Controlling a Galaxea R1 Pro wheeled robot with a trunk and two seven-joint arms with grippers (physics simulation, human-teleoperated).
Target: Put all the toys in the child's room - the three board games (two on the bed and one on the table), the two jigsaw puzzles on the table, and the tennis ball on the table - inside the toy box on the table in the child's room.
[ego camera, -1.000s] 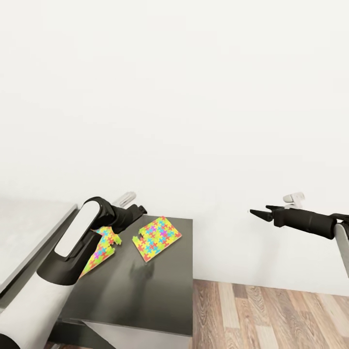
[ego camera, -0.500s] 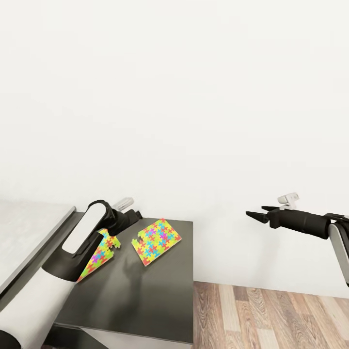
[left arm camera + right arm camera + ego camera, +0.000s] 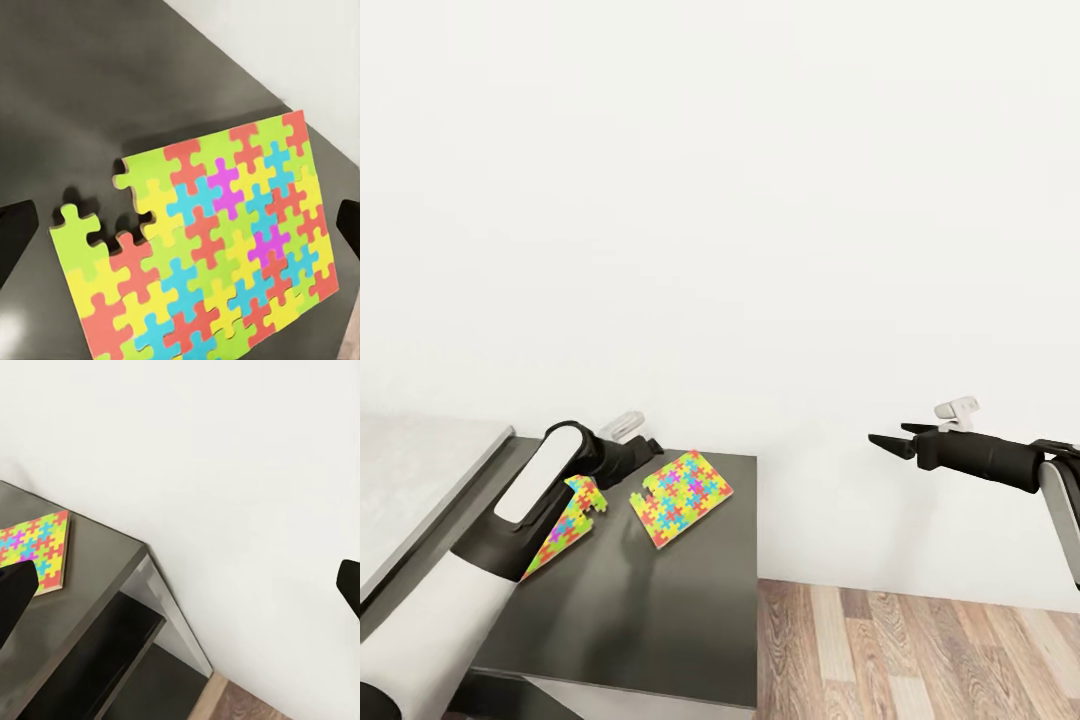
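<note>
The robot's black left gripper (image 3: pixel 643 449) is seen held above the dark grey table top (image 3: pixel 660 600), its jaws spread wide apart and empty; in the left wrist view the two dark fingertips (image 3: pixel 15 240) are seen at opposite edges of the frame, with nothing clamped between them. Directly beneath that open gripper a thin, flat jigsaw puzzle sheet of interlocking yellow, pink, blue and green pieces (image 3: pixel 217 240) is laid flat on the dark top, its notched edge turned toward one finger. The sheet's long axis appears to run roughly across the gap from finger to finger, so a turn of the wrist or a grasp at an edge may be called for before the sheet can be lifted. A second multicoloured puzzle sheet (image 3: pixel 568 520) is seen just beside the left forearm, partly hidden by it, near the first sheet (image 3: pixel 680 495) but apart from it. The black right gripper (image 3: pixel 880 440) is held well apart from both sheets, out over the wooden floor (image 3: pixel 920 650) before the white wall (image 3: pixel 760 200), its jaws also parted and empty. The left arm is judged far the nearer for the coming pick.
</note>
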